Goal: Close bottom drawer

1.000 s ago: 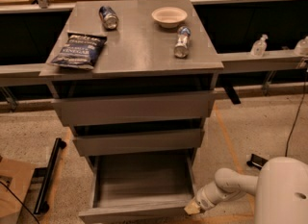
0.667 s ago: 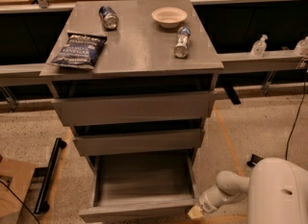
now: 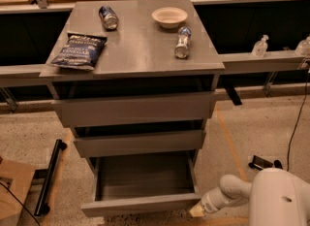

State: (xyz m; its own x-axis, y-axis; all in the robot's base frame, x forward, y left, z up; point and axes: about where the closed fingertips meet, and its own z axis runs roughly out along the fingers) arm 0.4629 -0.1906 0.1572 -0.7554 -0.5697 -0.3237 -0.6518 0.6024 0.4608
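bottom drawer [image 3: 145, 177] stands pulled out, tray exposed. gripper [image 3: 196, 211] low, just beside its front right corner; cannot tell its grip state.

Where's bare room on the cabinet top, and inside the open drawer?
Free: the cabinet top between chip bag, can and water bottle, to its front edge. Crowded: back right, bowl and bottle. Free too: the bottom drawer tray; the gripper is by its front right corner.

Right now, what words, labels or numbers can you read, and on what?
Nothing reads clearly.
Chip bag: pale print, too blurred to read.
Can: label unreadable.
Lying bottle: label unreadable.
Bottom drawer, open: no text.
End effector, at the drawer's front right corner: no text.
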